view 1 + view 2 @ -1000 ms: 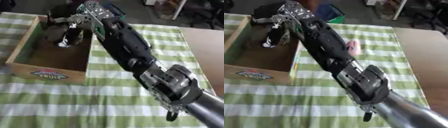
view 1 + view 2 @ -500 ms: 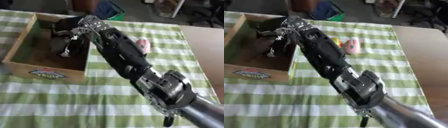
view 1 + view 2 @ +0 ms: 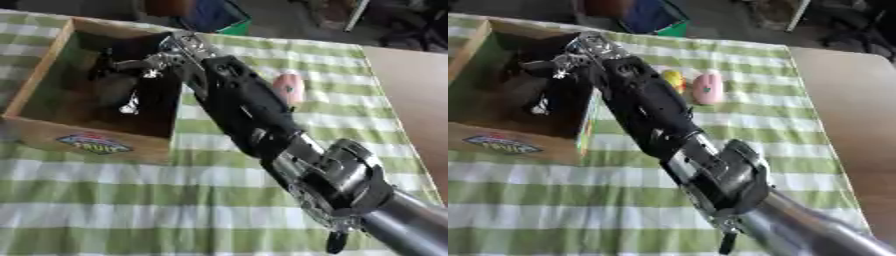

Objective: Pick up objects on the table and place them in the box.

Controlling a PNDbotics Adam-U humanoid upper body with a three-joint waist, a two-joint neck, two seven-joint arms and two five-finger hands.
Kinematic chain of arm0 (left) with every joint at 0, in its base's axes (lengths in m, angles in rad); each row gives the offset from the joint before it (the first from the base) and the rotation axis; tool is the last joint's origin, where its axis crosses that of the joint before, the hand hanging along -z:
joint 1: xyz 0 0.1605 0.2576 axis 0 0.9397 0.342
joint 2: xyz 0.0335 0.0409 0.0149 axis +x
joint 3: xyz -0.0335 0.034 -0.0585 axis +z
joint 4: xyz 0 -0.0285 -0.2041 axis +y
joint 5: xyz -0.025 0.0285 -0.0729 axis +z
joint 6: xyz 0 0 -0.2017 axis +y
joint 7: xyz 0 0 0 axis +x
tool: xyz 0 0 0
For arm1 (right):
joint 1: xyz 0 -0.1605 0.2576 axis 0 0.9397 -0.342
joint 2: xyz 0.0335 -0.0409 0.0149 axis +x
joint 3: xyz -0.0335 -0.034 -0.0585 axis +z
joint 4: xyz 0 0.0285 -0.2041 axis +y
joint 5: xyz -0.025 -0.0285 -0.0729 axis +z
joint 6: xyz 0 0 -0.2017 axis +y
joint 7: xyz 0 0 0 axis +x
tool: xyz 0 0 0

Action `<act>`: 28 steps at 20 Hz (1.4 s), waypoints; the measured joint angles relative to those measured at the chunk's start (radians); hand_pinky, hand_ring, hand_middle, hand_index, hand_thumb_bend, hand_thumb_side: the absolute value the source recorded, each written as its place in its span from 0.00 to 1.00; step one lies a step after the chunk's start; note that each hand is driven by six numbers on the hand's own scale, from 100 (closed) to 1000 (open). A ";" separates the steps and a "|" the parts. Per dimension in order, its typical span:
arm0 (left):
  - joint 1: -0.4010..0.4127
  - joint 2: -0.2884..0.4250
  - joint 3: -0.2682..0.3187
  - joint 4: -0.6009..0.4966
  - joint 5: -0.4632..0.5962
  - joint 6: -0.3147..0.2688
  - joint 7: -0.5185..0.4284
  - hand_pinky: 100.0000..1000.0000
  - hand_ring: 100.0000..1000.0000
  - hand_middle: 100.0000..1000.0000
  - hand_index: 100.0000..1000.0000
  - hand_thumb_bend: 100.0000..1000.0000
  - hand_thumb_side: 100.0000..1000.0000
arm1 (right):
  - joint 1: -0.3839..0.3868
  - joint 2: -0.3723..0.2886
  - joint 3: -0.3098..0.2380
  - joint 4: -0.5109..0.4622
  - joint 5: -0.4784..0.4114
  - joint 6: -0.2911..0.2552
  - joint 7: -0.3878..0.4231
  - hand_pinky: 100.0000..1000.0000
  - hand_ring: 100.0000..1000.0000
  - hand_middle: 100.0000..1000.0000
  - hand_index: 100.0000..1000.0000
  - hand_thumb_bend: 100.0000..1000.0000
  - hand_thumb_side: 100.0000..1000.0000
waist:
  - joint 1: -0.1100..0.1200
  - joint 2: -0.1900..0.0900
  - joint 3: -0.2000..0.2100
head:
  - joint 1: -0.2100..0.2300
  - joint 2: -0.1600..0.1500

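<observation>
Right hand over the wooden box, reaching in from the lower right along a long black arm. Fingers spread apart, curled round nothing; a small silvery bit hanging below them inside the box, unclear whether part of the hand or a thing. Compared with half a second ago: hand sits a little lower, fingers more open; whole picture shifted too, so part of that is head movement. A second ago hand was higher, fingers pointing down into the box.

Box at the far left corner of the table, on the green checked cloth, printed label on its near wall. Dark contents in the box too blurred to name.

Pink object on the cloth right of the arm, near the far edge. Right eye view alone shows a yellow object just beside it; left eye view hides that behind the arm.

Left hand not seen.
</observation>
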 measured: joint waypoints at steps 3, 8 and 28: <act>0.000 0.000 0.000 0.000 -0.001 0.000 0.000 0.57 0.71 0.66 0.73 0.00 1.00 | 0.000 0.000 -0.003 -0.002 0.018 0.001 0.001 0.70 0.81 0.82 0.98 0.53 0.51 | -0.002 0.000 0.002 | 0.000 0.000; 0.000 -0.001 0.000 0.000 -0.001 0.004 -0.004 0.58 0.71 0.66 0.73 0.00 1.00 | -0.001 -0.001 -0.015 -0.011 0.049 0.003 0.003 0.75 0.88 0.91 1.00 0.77 0.55 | -0.004 0.000 0.002 | 0.000 0.000; 0.007 -0.008 0.000 0.000 -0.002 0.014 -0.006 0.58 0.71 0.65 0.73 0.00 1.00 | -0.030 -0.034 -0.042 -0.167 -0.060 -0.050 -0.057 0.74 0.83 0.82 1.00 0.57 0.68 | 0.017 -0.019 -0.030 | 0.001 0.001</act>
